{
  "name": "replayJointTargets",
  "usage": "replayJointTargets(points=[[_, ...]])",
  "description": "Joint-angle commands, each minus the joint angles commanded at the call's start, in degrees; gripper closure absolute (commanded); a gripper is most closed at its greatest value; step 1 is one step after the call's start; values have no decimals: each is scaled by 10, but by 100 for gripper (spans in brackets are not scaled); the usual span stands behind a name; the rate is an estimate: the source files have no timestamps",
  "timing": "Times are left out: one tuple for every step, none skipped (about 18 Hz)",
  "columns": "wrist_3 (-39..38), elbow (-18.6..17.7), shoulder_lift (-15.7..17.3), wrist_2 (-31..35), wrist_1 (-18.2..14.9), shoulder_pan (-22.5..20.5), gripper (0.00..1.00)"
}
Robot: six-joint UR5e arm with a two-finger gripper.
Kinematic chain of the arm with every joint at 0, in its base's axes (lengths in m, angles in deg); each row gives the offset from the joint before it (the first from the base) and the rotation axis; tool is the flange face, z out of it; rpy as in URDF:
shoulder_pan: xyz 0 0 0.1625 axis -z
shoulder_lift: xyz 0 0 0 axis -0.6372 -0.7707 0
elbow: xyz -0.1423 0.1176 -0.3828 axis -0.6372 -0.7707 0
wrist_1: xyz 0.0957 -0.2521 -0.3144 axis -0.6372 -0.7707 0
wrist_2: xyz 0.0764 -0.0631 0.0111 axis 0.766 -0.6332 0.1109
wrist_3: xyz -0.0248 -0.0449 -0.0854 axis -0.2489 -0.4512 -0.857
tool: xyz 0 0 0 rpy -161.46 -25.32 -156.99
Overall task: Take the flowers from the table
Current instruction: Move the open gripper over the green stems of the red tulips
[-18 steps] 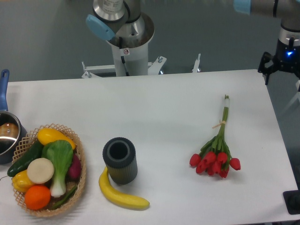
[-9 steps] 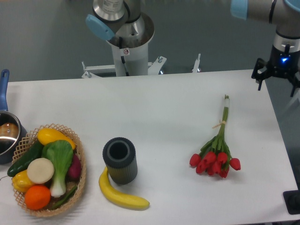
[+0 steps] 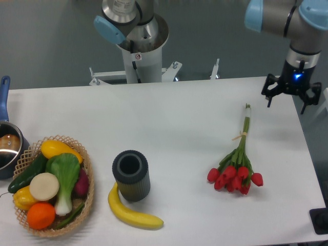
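With the gripper (image 3: 287,100) held wide-fingered above the table (image 3: 169,123), the flowers (image 3: 237,156) were best approached across the banded stems.

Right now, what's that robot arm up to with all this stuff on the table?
The arm's gripper hangs open and empty over the white table's far right corner, near the stem ends of a bunch of red tulips. The tulips lie flat, untouched. It seems to be going for them, but nothing is grasped yet.
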Motion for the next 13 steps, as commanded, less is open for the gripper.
replayJointTargets(points=[[0,-7,0,0,0,2,0],[1,-11,0,1,0,8,0],[2,-15,-1,1,-1,16,0],[2,-20,-6,2,0,23,0],[1,-20,-10,2,2,26,0],[-3,-20,-12,2,3,28,0],[-3,-20,-18,2,4,34,0],[-3,-19,-27,2,5,40,0],[-3,-16,-36,2,14,41,0],[-1,-9,-68,2,45,55,0],[1,-9,-78,2,58,59,0],[1,-9,-83,2,68,60,0],[2,-9,-84,2,69,61,0]])
